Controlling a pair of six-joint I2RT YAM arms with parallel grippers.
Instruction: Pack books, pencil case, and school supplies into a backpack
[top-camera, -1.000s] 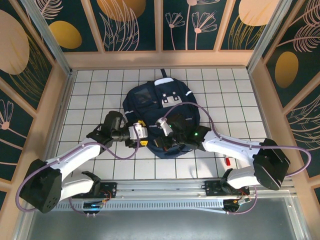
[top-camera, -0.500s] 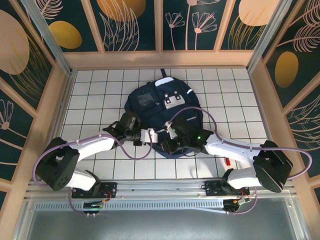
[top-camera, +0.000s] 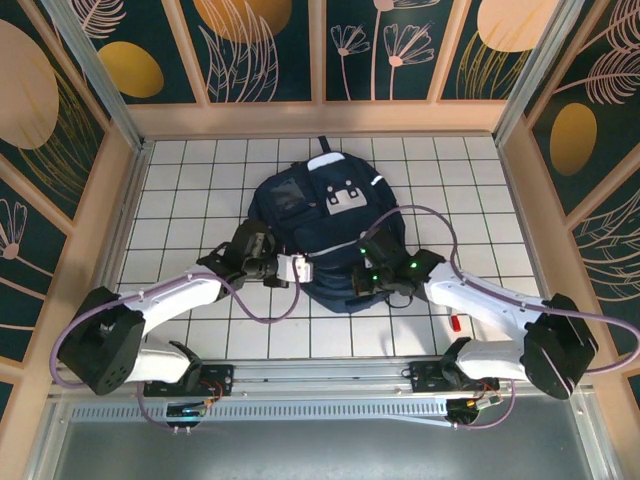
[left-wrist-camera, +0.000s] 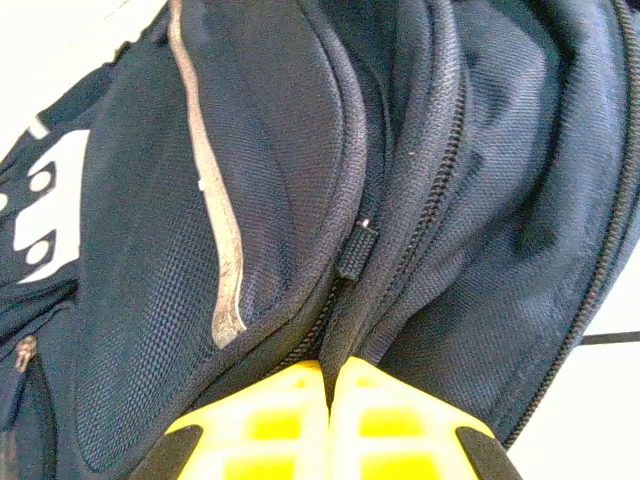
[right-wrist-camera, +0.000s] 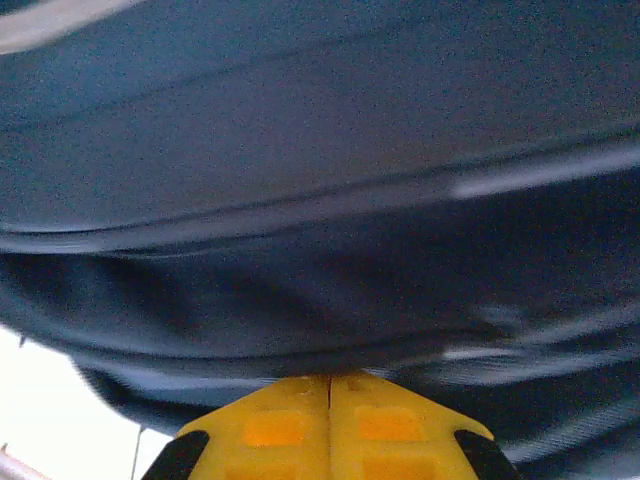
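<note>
Bag pack: zip stage, by my read.

Backpack (top-camera: 300, 225) flat on the table (top-camera: 200, 180), mid-field, long axis near-to-far. Grey patch (top-camera: 345, 198) sits on the far half, and both arms are at the near end.

L gripper (left-wrist-camera: 330, 385): yellow fingers pressed together, no gap, at the bag's near-left edge. A seam fold runs right down to the tips. Can't tell if any cloth is pinched between them; nothing else is held.

R gripper (right-wrist-camera: 330, 385): fingers likewise together, nose hard against blue fabric at the near-right edge. View is blurred, so a grip on cloth is not confirmed.

Key relation: zip pull (left-wrist-camera: 355, 248) lies straight ahead of the L tips, just beyond them and not touching. It hangs on the seam that runs away from the gripper, up the wrist view. Zip track (left-wrist-camera: 440, 150) runs alongside to the right, with the same long axis. So L arm is the nearer one for the pull, and the approach is along the seam, not across it. Fingers would have to part first.

R arm looks placed to steady the bag while L works the zip (a guess).

Red pen (top-camera: 455, 323) lies on the table beside the R forearm, well apart from the bag. R arm is nearer to it.

Risk: soft fabric bunches and the pull slips off to the side.
</note>
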